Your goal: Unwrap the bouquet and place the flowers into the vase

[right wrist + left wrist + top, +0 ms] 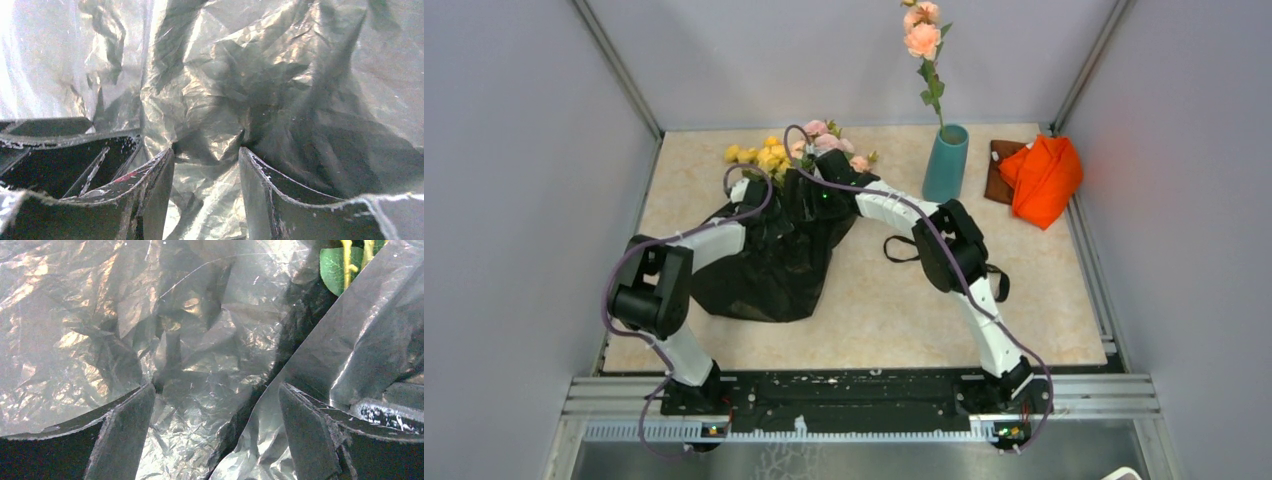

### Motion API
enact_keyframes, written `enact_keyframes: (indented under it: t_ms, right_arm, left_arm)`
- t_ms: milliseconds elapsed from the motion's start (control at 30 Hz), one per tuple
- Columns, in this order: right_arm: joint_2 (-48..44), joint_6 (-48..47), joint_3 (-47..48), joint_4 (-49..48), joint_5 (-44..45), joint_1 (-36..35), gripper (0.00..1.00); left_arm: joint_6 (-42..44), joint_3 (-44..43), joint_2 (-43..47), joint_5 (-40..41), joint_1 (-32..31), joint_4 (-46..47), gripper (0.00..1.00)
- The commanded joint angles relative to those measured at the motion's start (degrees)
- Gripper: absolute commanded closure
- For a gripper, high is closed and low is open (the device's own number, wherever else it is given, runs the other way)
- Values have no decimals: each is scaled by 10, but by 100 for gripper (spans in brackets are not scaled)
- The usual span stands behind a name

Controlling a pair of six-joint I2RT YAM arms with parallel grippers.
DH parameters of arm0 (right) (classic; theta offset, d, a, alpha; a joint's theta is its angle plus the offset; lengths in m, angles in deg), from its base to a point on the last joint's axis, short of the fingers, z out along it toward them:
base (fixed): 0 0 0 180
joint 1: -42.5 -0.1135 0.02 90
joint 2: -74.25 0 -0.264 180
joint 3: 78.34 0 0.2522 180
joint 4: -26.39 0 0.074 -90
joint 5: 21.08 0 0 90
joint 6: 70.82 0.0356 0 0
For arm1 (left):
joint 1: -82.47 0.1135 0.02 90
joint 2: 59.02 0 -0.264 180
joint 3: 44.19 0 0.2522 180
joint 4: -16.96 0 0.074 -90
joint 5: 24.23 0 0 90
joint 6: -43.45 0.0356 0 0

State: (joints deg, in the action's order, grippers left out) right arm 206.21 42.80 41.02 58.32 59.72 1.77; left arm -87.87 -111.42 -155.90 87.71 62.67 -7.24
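One bouquet (796, 150), one vase (945, 165), one black wrapping sheet (764, 275), left claw (215, 395) apart, right claw (206, 150) unclear whether clamped

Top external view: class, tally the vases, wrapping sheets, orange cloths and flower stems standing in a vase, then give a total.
Tall teal ceramic vase: 1
Glossy black crinkled wrapping sheet: 1
Crumpled orange cloth: 1
Tall peach-orange rose stem standing in the vase: 1
Total: 4

Overhead rear view, wrists close on wrapping (200, 340)
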Motion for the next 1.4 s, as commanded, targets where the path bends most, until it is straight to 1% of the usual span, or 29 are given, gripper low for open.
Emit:
enact_keyframes:
  t_ms: [0, 233, 333, 433, 500, 633, 767, 867, 933, 1133, 1200, 1267, 1300, 1367]
  right_arm:
    - [45, -13, 87, 25, -10, 29, 49]
    - [138, -24, 231, 83, -24, 48, 49]
    - [154, -30, 257, 82, -28, 50, 49]
    - [146, -36, 253, 81, -30, 52, 49]
    - [120, -38, 221, 67, -30, 51, 49]
    - [23, -40, 103, 9, -35, 51, 49]
    - [-100, -47, -17, -32, -21, 51, 49]
    - [-185, -49, -97, -58, -12, 51, 49]
    - [-234, -49, -140, -66, -9, 51, 49]
    - [-367, -52, -248, -71, 17, 51, 49]
    - [-414, -51, -282, -71, 21, 51, 49]
    - [-460, -52, -308, -66, 29, 51, 49]
    - [-484, -53, -319, -60, 34, 51, 49]
    - [-525, -60, -333, -43, 53, 51, 49]
  left_arm:
    - [3, -60, -45, -33, 10, 13, 1]
    - [14, -141, -111, -62, 40, 5, 1]
    - [21, -168, -128, -72, 54, 2, 1]
    - [29, -182, -128, -70, 59, -5, 1]
    - [35, -181, -119, -72, 58, -6, 1]
    - [60, -149, -69, -99, 58, 20, 1]
    - [104, -83, 3, -160, 57, 108, 1]
    - [128, -51, 32, -212, 57, 163, 1]
    - [138, -46, 38, -242, 54, 173, 1]
    - [158, -43, 37, -281, 29, 189, 1]
    - [162, -35, 26, -308, 27, 219, 1]
    - [162, -22, 13, -354, 27, 257, 1]
    - [158, -13, 9, -380, 27, 278, 1]
    - [143, 8, 6, -406, 23, 317, 1]
